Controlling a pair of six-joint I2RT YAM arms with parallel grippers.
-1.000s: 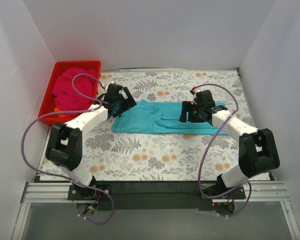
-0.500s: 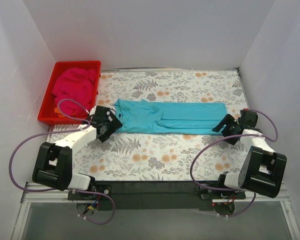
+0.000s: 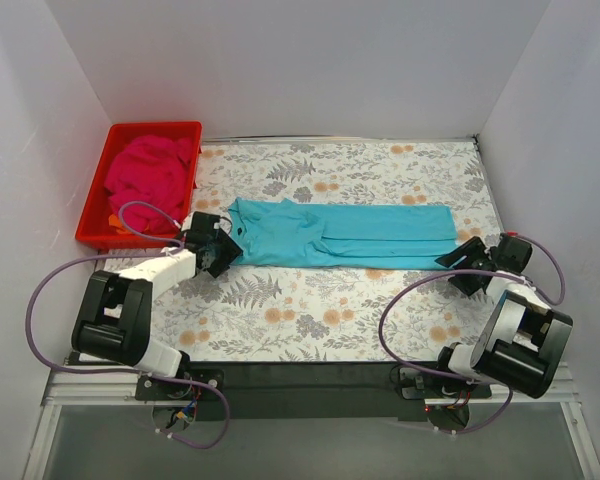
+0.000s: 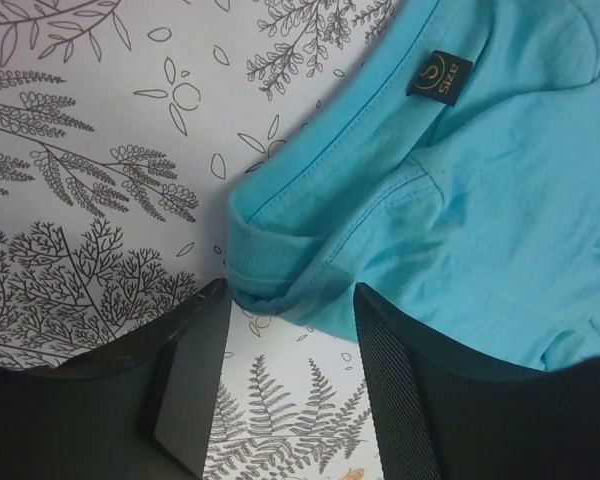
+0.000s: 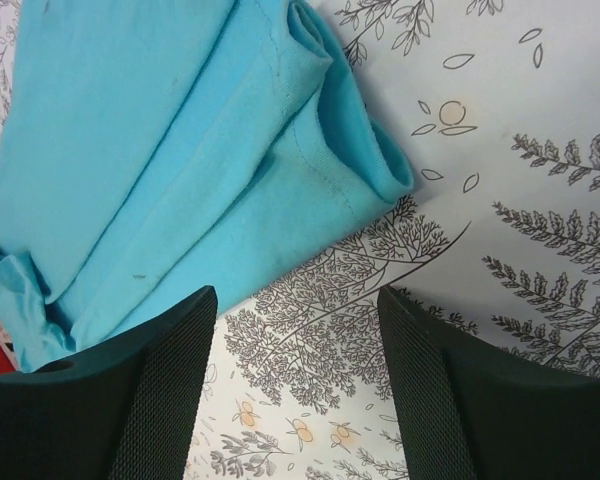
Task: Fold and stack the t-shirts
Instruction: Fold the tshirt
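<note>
Long folded blue shirt on table; pink shirt in tray.
Spread left gripper straddles one shirt corner; spread right gripper just beside opposite end.

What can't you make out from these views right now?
- Top view: pink t-shirt is bunched in the red tray, its own folds hiding sleeves.
- Left wrist view: dark label on the turquoise t-shirt is too small to read; right edge crops the shirt.
- Right wrist view: folds hide inner layers.
</note>
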